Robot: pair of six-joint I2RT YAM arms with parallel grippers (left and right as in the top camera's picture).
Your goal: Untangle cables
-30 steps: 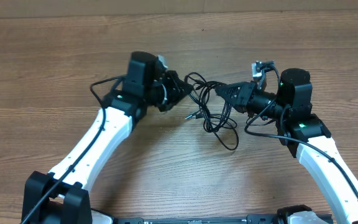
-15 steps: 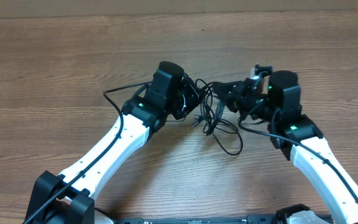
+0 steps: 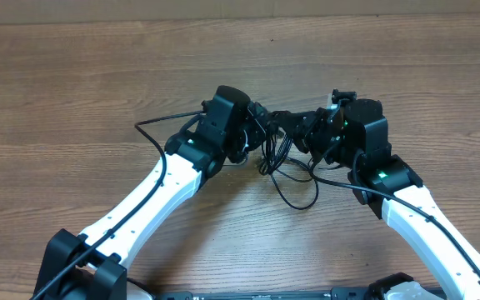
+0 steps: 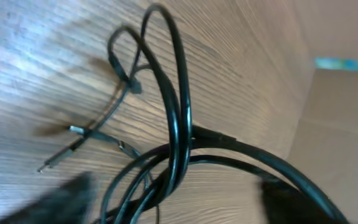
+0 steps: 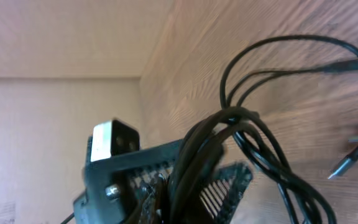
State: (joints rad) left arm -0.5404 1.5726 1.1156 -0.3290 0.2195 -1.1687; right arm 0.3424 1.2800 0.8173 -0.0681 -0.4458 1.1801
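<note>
A knot of thin black cables (image 3: 290, 169) hangs above the wooden table between my two arms. My left gripper (image 3: 262, 133) stands open at the knot's left side. In the left wrist view its blurred dark fingers (image 4: 64, 194) sit wide apart, with looped cables (image 4: 178, 118) running between them, and bare plug tips (image 4: 73, 130) hang above the wood. My right gripper (image 3: 296, 125) is shut on a bundle of the cables (image 5: 194, 168) at the knot's right side. Loose strands and a plug end (image 5: 347, 165) trail beyond it.
The wood-grain table (image 3: 73, 100) stretches all round the arms. A cardboard wall (image 3: 223, 8) runs along the far edge. The left arm's own thin lead (image 3: 152, 125) arcs out to the left of its wrist.
The left gripper has opened and let go of the cables. The right arm has shifted left with its bundle, so the two grippers now stand close together.
</note>
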